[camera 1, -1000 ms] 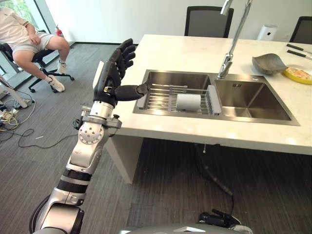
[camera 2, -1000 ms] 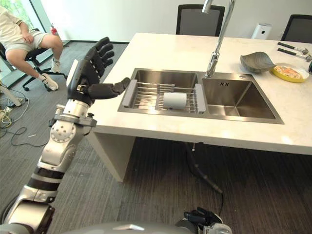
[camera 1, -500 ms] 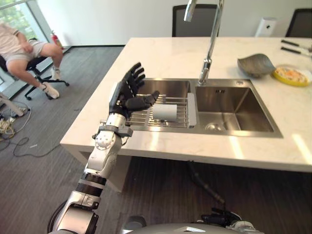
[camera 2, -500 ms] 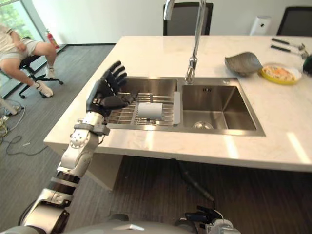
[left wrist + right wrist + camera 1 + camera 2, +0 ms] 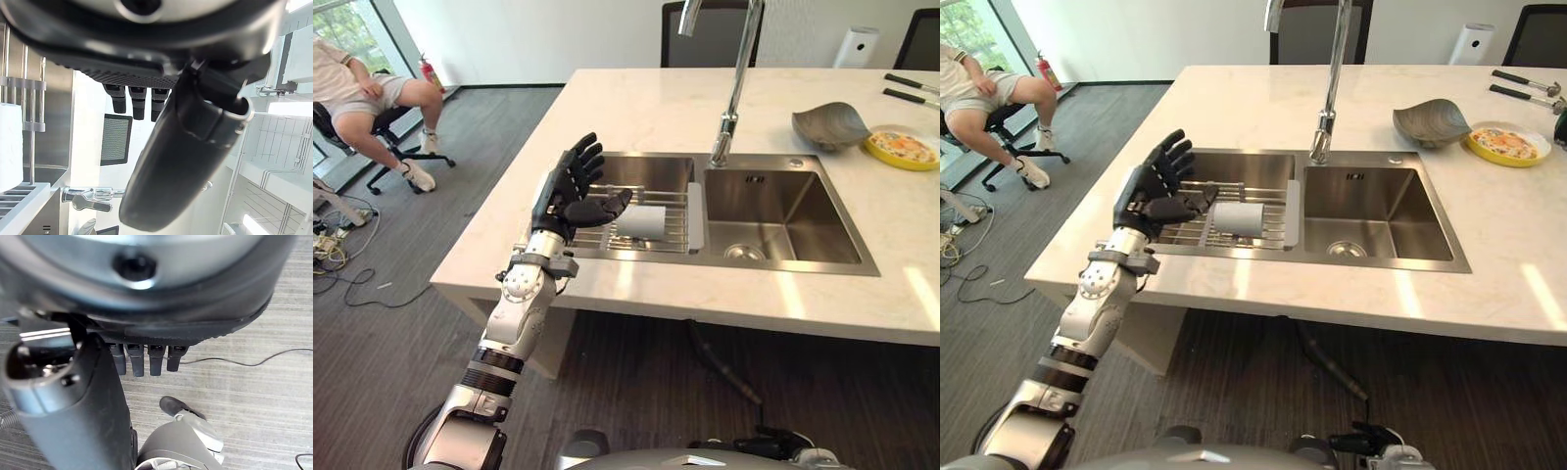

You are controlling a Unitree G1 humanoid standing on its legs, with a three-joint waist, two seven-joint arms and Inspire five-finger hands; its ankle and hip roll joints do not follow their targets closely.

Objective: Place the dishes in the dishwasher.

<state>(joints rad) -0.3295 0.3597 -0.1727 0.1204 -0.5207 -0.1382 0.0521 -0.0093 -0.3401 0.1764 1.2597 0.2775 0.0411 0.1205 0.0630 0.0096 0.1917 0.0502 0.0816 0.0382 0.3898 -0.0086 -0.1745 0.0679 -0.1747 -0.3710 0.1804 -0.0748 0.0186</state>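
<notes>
Left eye view: left hand (image 5: 570,188) hovering empty, fingers spread, approaching white cup (image 5: 640,222) on sink rack (image 5: 672,227); grasping needed next

A white cup (image 5: 640,222) lies on its side on the wire rack (image 5: 651,201) over the left sink basin. A grey bowl (image 5: 828,125) and a yellow plate (image 5: 902,147) stand near the countertop's far right edge.

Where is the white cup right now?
The white cup lies on its side on the wire rack over the sink's left basin, just right of the raised, open left hand.
</notes>
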